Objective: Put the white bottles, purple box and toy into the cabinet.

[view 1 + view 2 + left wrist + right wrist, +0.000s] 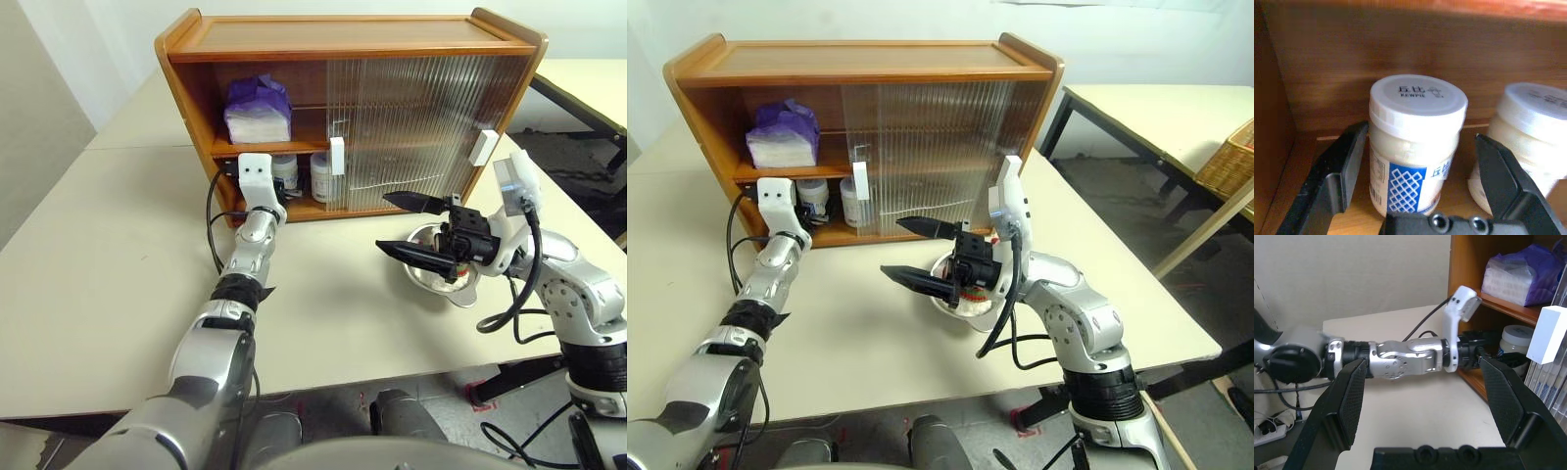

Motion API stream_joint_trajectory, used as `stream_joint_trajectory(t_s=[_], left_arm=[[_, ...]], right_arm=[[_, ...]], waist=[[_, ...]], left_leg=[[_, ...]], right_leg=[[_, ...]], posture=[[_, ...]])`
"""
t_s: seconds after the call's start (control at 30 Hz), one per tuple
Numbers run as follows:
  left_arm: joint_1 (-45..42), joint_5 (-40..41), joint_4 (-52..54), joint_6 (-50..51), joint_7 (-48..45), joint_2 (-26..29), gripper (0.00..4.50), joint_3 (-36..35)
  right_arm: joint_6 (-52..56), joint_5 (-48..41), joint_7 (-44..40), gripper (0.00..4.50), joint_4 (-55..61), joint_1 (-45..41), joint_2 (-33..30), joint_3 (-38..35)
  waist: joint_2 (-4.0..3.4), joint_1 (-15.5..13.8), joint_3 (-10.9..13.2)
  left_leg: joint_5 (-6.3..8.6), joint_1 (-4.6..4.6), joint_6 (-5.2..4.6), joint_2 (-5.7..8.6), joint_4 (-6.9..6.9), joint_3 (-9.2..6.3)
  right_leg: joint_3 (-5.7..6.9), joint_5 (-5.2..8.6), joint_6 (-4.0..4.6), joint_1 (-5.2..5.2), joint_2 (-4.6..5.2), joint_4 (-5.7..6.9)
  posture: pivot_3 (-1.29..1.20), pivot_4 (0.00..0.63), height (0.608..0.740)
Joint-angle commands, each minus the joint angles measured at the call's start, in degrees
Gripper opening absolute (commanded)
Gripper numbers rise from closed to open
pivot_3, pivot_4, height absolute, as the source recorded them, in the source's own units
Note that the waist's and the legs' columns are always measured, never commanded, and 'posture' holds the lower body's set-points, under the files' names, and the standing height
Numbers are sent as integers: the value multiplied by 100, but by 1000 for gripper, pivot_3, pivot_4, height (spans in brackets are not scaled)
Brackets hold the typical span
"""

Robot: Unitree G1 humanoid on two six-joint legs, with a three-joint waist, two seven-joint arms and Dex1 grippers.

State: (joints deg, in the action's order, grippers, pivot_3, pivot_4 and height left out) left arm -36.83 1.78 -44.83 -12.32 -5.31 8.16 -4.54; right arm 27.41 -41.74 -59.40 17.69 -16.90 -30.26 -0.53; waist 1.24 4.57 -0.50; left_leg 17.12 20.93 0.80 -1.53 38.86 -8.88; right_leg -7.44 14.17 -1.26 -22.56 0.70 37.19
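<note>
Two white bottles point(1418, 147) stand on the cabinet point(343, 39) lower shelf, the purple box point(258, 110) above them. The left gripper point(1418, 188) straddles one bottle, fingers wide and apart from it. Right gripper point(416, 230) hangs spread over a steel bowl point(431, 279).

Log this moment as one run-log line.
left end effector: open around white bottle, lower shelf | second bottle: beside | purple box: upper shelf | right end effector: open, empty

Lab or test room indicated: plain cream worktop point(118, 294), second worktop point(1146, 113) beside it, bare white walls, power strip point(1266, 433) on floor.
</note>
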Motion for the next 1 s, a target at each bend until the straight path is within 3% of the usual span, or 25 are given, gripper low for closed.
stream_joint_trajectory(t_s=[0.03,0.2,0.4,0.6,0.83,1.0], left_arm=[[362,-53,719,315,-61,49,4481,86],[979,-10,1813,808,-119,110,4481,114],[1566,285,3068,1394,-1000,188,4481,442],[1717,675,4073,2090,-2003,323,2515,899],[1489,759,4456,2565,-2215,-24,11,1418],[1175,539,3986,2418,-2020,-412,11,1608]], right_arm=[[-2,57,-33,4500,-25,-60,8,99],[-19,55,-80,4500,-69,-70,-4,109],[-55,77,-137,4500,-124,-97,1,125],[-109,113,-204,4500,-194,-121,2,131],[-148,116,-170,4500,-103,-8,-15,119],[-138,96,-144,4500,-68,34,-63,66]], waist=[[0,-2,0],[0,-7,0],[0,-56,0],[0,-105,-1],[0,-102,-1],[1,-98,0]], left_leg=[[0,0,0,0,1,0],[0,-2,0,0,0,0],[0,-2,0,0,0,0],[0,-2,1,0,1,0],[0,-5,0,0,5,2],[0,-4,0,0,13,3]], right_leg=[[0,0,0,0,0,0],[0,-1,1,2,0,1],[1,-3,6,3,0,1],[1,-9,15,3,0,2],[0,-11,18,7,0,2],[-1,-11,18,10,0,1]], posture=[[-166,0,740],[-158,0,740],[-150,0,740],[-150,0,740],[-170,0,740],[-183,0,740]])
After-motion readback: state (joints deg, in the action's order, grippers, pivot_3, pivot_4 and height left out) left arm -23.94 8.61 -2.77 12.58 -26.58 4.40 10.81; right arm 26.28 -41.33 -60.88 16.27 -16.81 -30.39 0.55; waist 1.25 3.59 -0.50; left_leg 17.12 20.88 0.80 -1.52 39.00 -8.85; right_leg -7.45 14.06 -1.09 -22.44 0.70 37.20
